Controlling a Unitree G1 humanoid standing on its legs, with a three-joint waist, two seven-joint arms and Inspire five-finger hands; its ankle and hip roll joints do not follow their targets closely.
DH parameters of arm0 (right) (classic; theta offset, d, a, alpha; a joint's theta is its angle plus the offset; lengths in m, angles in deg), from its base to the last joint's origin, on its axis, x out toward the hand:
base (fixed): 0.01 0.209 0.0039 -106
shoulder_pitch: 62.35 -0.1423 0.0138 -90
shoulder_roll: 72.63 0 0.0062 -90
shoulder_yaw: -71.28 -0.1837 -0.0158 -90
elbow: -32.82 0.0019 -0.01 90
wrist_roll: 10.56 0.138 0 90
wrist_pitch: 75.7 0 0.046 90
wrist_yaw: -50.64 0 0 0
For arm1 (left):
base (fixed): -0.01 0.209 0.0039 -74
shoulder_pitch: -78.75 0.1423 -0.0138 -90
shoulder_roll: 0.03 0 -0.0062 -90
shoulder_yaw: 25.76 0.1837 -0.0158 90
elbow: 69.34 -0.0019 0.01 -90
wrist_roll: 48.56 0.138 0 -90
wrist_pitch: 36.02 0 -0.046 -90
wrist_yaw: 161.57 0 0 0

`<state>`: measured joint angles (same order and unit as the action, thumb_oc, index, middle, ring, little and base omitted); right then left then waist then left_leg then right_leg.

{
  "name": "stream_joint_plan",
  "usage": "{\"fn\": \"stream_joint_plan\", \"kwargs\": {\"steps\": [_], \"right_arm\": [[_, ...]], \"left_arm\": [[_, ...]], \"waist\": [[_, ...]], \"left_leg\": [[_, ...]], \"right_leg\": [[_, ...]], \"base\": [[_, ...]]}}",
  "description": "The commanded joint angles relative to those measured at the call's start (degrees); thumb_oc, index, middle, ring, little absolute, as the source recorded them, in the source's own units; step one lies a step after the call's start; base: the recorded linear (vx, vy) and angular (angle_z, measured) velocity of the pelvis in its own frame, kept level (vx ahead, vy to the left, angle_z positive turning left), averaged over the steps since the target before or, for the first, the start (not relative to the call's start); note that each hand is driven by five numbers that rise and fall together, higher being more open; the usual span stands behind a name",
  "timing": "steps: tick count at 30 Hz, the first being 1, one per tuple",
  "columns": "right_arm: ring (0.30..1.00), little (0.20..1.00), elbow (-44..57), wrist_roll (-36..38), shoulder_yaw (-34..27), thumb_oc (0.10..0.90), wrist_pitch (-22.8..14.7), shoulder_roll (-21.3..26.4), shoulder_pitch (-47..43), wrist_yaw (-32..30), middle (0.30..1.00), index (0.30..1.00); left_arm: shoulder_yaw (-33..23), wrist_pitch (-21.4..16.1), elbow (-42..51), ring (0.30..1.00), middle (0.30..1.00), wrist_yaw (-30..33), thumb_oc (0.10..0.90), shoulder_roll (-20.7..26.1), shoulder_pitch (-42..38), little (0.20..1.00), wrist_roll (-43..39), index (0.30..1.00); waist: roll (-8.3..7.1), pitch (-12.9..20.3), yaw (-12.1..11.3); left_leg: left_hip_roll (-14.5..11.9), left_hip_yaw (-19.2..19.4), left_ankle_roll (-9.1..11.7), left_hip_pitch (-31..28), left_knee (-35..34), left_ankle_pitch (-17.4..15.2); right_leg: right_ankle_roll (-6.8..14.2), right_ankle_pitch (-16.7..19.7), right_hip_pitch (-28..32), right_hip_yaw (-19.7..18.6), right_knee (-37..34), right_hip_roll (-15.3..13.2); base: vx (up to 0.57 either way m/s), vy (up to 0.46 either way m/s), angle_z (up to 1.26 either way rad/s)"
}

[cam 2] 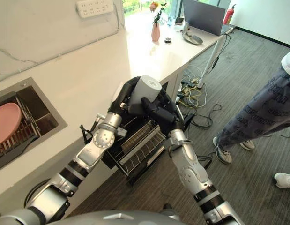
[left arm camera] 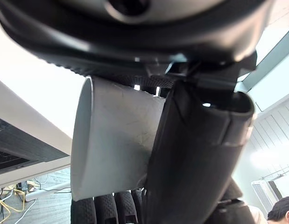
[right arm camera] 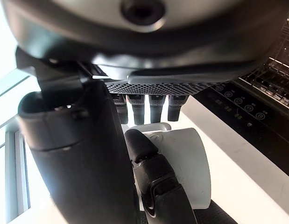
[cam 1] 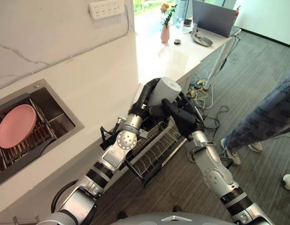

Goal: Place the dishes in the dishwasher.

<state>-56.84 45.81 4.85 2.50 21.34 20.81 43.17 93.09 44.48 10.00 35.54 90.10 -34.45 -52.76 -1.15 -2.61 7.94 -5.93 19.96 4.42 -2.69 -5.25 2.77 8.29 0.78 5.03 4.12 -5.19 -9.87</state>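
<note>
A grey cup (cam 1: 164,89) hangs upside down over the counter's edge, above the pulled-out wire dishwasher rack (cam 1: 156,150). My left hand (cam 1: 142,101) is shut on it; in the left wrist view the cup (left arm camera: 111,140) sits between thumb (left arm camera: 195,154) and fingers. From the other side my right hand (cam 1: 184,119) reaches up to the cup with fingers held fairly straight against its side. In the right wrist view the cup (right arm camera: 186,158) lies just past the thumb (right arm camera: 74,163). A pink plate (cam 1: 16,125) leans in the sink's drying rack at the far left.
The white counter (cam 1: 88,84) runs from the sink (cam 1: 55,112) to a pink vase (cam 1: 165,33) and a laptop (cam 1: 212,18) at the far end. Cables (cam 1: 201,91) lie on the floor by the counter. A person's legs (cam 1: 266,117) stand at the right.
</note>
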Motion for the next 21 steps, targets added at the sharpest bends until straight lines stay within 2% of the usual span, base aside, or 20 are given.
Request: {"fn": "stream_joint_plan", "kwargs": {"steps": [1, 11, 21], "right_arm": [[0.9, 0.9, -1.4, -1.8, -0.1, 0.8, -0.5, -0.6, -9.4, 2.2, 0.9, 0.9], [0.9, 0.9, -5.9, -3.7, 0.2, 0.8, 1.1, -0.8, -13.8, 2.5, 0.9, 0.9], [0.9, 0.9, -9.2, -3.9, 1.9, 0.8, 2.8, -1.3, -18.1, 1.1, 0.9, 0.9]], "left_arm": [[1.7, -7.7, 5.1, 0.3, 0.3, -3.6, 0.4, -1.9, -9.5, 0.3, -4.3, 0.3], [3.3, -7.1, 8.4, 0.3, 0.3, -10.8, 0.4, -3.2, -7.0, 0.3, -15.7, 0.3], [5.9, -5.6, 10.0, 0.3, 0.3, -14.9, 0.4, -3.7, -7.0, 0.3, -19.7, 0.3]], "waist": [[-1.37, 3.7, -2.1], [-1.53, 3.2, -3.0], [-1.69, 2.5, -3.5]], "left_leg": [[-1.3, 0.8, 1.6, -6.8, 0.5, -5.7], [-1.2, 0.3, 1.4, -6.4, 0.5, -5.6], [-1.1, 0.0, 1.4, -5.9, 0.5, -5.6]], "right_leg": [[3.9, -2.5, -3.2, -3.6, 5.3, -1.0], [3.8, -2.5, -3.3, -3.3, 5.2, -0.9], [3.7, -2.6, -3.6, -3.3, 5.3, -0.9]], "base": [[0.0, 0.0, 0.0], [0.0, 0.0, 0.0], [0.0, -0.001, 0.01]]}}
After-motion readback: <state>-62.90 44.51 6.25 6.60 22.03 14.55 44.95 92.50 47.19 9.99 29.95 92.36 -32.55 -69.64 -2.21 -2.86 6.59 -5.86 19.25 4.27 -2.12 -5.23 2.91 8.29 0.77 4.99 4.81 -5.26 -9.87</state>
